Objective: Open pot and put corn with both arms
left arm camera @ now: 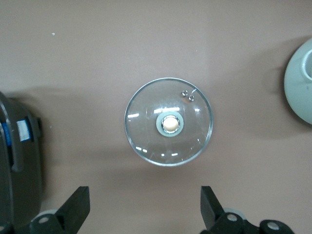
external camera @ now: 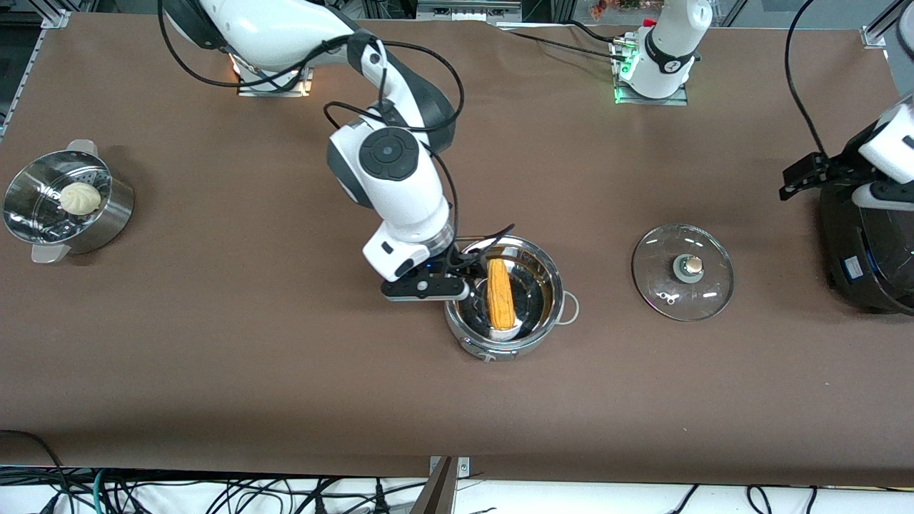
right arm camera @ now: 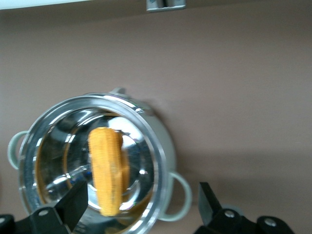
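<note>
Even overhead light, soft shadows, glare on the pot [right arm camera: 92, 165]; right wrist view perhaps slightly blurred.

Black cooker [external camera: 867, 243] and left claw [left arm camera: 144, 209] partly cut off.

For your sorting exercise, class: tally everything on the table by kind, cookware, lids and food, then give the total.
Cookware: 3 (pot, steamer, black cooker)
Lids: 1 (glass lid, lying on the table)
Food: 2 (corn in the pot, bun in the steamer)
Total: 6
</note>
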Robot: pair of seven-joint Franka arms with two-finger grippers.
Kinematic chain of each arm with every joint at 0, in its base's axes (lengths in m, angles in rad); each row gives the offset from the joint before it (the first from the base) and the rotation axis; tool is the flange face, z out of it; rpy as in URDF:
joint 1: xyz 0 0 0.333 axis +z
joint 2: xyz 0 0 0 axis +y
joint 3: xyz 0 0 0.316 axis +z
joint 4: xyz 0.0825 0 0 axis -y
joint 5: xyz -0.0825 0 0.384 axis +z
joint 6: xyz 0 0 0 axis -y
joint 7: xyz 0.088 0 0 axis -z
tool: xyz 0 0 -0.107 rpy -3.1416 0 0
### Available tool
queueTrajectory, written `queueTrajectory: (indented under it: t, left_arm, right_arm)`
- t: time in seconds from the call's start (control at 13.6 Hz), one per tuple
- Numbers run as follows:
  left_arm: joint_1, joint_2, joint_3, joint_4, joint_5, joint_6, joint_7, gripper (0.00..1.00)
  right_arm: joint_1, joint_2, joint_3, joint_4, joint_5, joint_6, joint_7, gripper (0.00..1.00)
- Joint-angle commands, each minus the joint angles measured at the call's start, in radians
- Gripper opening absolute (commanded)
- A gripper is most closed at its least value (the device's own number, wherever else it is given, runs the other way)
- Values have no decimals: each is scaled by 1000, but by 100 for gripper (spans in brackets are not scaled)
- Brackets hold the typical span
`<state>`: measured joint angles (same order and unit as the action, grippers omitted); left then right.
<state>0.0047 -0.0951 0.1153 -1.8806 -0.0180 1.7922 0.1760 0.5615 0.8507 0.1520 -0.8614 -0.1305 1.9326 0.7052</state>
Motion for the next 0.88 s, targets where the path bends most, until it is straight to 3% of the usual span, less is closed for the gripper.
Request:
queueTrajectory:
  t: [0.0, 0.44, 0.66, 0.81]
  left_arm:
    - [6, 12, -14, 110, 39, -130, -16, 100]
    - [5, 14, -28, 147, 35, -174, -49, 100]
    - [5, 14, -42, 147, 40, -175, -72, 100]
    - [3, 14, -45, 147, 40, -177, -84, 100]
  right_arm:
    - [-78, -70, -9, -19, -1, -155, -134, 100]
    - [-285, -182, -11, -19, -3, -489, -202, 100]
    - [-383, -248, -17, -21, -11, -509, -270, 100]
    - [-467, -329, -31, -98, -8, -506, -273, 100]
